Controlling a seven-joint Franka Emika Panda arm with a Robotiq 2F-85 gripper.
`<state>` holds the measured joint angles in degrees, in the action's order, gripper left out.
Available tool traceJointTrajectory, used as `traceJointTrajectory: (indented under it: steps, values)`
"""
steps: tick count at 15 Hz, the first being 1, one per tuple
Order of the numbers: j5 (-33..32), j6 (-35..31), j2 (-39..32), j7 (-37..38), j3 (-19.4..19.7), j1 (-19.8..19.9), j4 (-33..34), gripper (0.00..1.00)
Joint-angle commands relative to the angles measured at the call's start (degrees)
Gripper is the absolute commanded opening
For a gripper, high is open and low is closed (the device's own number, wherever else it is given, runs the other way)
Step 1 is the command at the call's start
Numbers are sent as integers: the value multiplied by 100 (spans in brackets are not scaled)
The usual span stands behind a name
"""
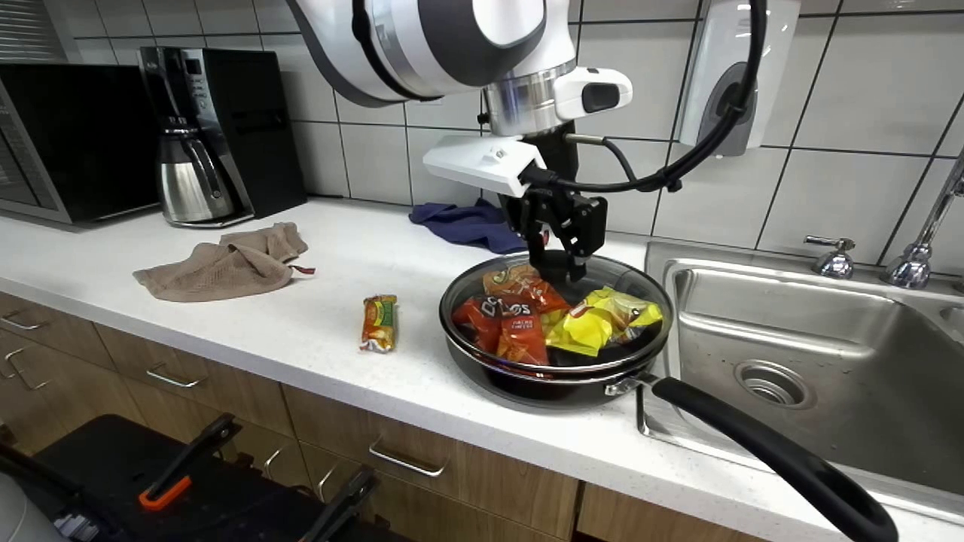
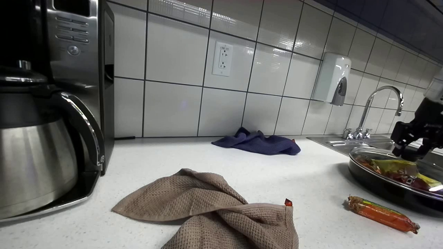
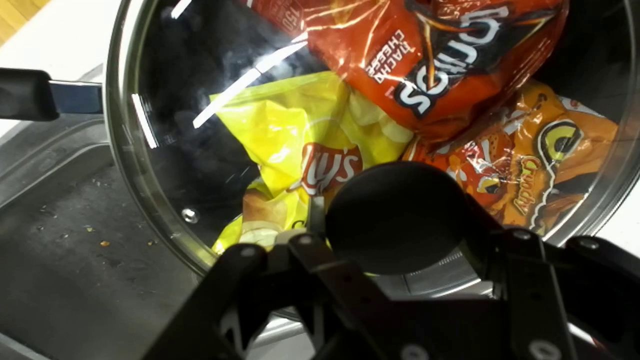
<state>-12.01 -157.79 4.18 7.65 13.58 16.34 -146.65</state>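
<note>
My gripper (image 1: 557,265) stands over the pan with its fingers on either side of the black round knob (image 3: 395,220) of a glass lid (image 3: 114,95). In the wrist view both fingers touch the knob's sides. The lid lies level at the rim of a black pan (image 1: 489,373); whether it rests fully there I cannot tell. Through the glass show a red Doritos bag (image 3: 450,60), a yellow Lay's bag (image 3: 295,120) and an orange Crunchy bag (image 3: 545,165). A small orange-and-green wrapped snack (image 1: 379,324) lies on the counter beside the pan.
The pan's long black handle (image 1: 776,444) reaches past the counter's front edge. A steel sink (image 1: 791,316) adjoins the pan. Brown cloth (image 1: 226,263) and blue cloth (image 1: 471,226) lie on the counter. A coffee maker (image 1: 248,135) and soap dispenser (image 1: 734,68) stand at the wall.
</note>
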Motion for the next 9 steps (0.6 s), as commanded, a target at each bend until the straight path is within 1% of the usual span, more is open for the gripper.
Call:
traceJointTrajectory:
  steps: [1, 4, 9]
  values:
    - [282, -201, 58, -130, -14, -78, -51, 39]
    - [379, -222, 44, -141, -19, -83, -57, 39]
    - [361, -198, 23, -120, -19, -75, -36, 39]
